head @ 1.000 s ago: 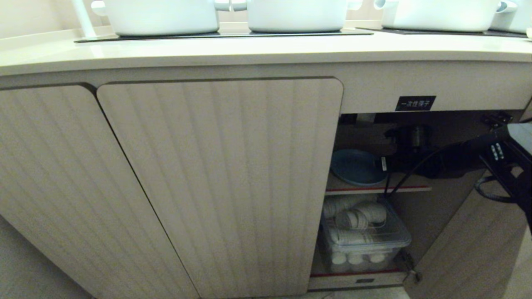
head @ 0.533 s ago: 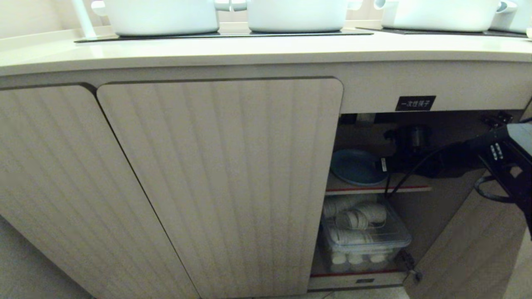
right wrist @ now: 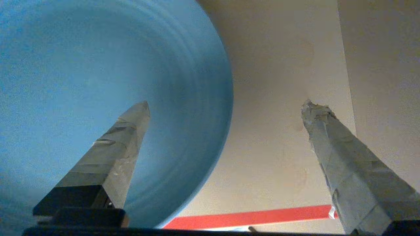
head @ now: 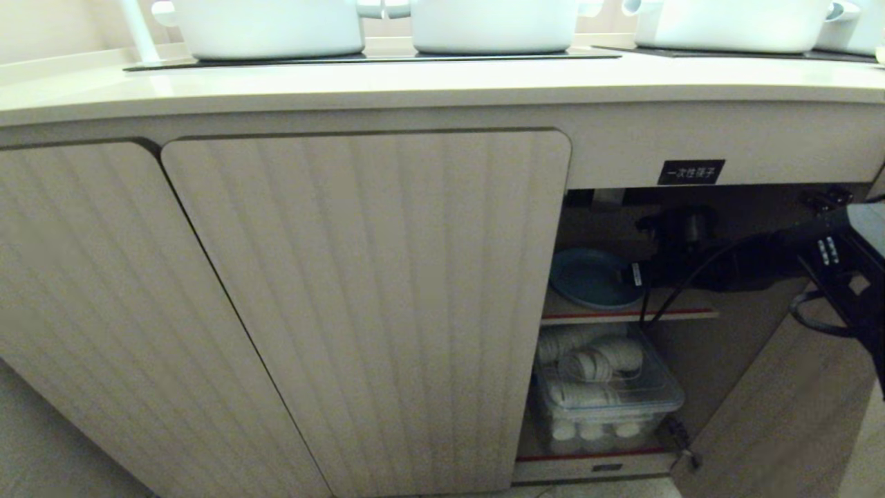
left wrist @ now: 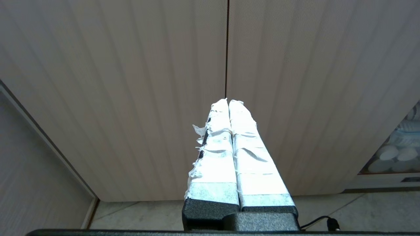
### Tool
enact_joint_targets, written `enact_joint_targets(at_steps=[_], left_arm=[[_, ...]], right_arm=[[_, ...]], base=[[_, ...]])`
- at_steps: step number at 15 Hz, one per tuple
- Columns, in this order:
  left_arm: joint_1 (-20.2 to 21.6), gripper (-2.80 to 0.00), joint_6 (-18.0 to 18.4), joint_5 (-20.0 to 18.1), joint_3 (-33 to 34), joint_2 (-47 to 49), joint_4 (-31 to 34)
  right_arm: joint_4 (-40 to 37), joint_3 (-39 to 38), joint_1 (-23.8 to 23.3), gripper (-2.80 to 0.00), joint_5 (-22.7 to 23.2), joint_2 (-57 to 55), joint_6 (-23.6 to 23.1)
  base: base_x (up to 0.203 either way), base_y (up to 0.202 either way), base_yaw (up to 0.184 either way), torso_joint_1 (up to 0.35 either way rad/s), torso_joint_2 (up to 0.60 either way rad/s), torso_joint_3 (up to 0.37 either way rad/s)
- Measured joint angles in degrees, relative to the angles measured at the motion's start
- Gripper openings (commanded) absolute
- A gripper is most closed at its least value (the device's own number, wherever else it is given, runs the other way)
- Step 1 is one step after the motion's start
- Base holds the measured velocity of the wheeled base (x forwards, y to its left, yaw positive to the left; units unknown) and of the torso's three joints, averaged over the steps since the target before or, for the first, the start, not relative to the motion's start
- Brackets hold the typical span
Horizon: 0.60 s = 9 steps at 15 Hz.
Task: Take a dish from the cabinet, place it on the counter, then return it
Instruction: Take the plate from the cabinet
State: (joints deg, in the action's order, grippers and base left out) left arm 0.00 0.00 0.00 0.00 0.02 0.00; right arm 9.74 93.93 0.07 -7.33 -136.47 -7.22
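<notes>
Right gripper [right wrist: 226, 105], reaching from the right into the open cabinet [head: 691, 207] at the level of the inner shelf [head: 681, 315]. Taped fingers [right wrist: 331, 137] spread wide apart, clamped on nothing; in the right wrist view one finger lying over the plate's face, the other out over bare shelf, with the plate's edge between them. Whether the finger over the plate touches it cannot be told. Black arm and cable crossing the cabinet opening from the right in the head view.

Light-blue plate [head: 593, 278] lying flat on the inner shelf, at the left of the opening, just beside the edge of the closed door [head: 373, 297]. Round and shallow, matte, even blue with no pattern, low raised rim, faint concentric rings toward the edge in the close view. Red strip [right wrist: 252, 217] along the shelf's near edge.

Below the shelf, a clear plastic bin [head: 608, 401] holding stacked white cups or small bowls, on the cabinet floor. Small black label with white characters [head: 691, 171] on the rail above the opening. Open door [head: 781, 415] swung out at the lower right.

Cream-beige counter [head: 442, 83] above, with black cooktop panels [head: 373, 58] and white pots [head: 266, 28] standing on them along the far edge.

Left gripper [left wrist: 228, 101] parked low in front of the closed ribbed doors, taped fingers pressed together, holding nothing.
</notes>
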Motion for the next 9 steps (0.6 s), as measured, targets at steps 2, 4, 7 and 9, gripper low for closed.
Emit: enact_joint_targets(at_steps=[2,4,7,9], left_arm=[[0.00,-2.80,0.00,0.00,0.00,0.00,0.00],[0.00,-2.80,0.00,0.02,0.00,0.00,0.00],[0.00,-2.80,0.00,0.00,0.00,0.00,0.00],[0.00,-2.80,0.00,0.00,0.00,0.00,0.00]], right_arm=[[-2.08,1.21,-0.07,0.00,0.00,-0.10,-0.02],[-3.44,2.17,-0.18,0.00,-0.02,-0.29,0.00],[-5.01,3.69,-0.32,0.00,0.00,-0.63,-0.02],[-6.50,4.14,-0.38,0.00,0.13,-0.76,-0.02]], base=[[0.000,0.000,0.000,0.000,0.00,0.000],[0.000,0.000,0.000,0.000,0.00,0.000],[0.000,0.000,0.000,0.000,0.00,0.000],[0.000,0.000,0.000,0.000,0.00,0.000]])
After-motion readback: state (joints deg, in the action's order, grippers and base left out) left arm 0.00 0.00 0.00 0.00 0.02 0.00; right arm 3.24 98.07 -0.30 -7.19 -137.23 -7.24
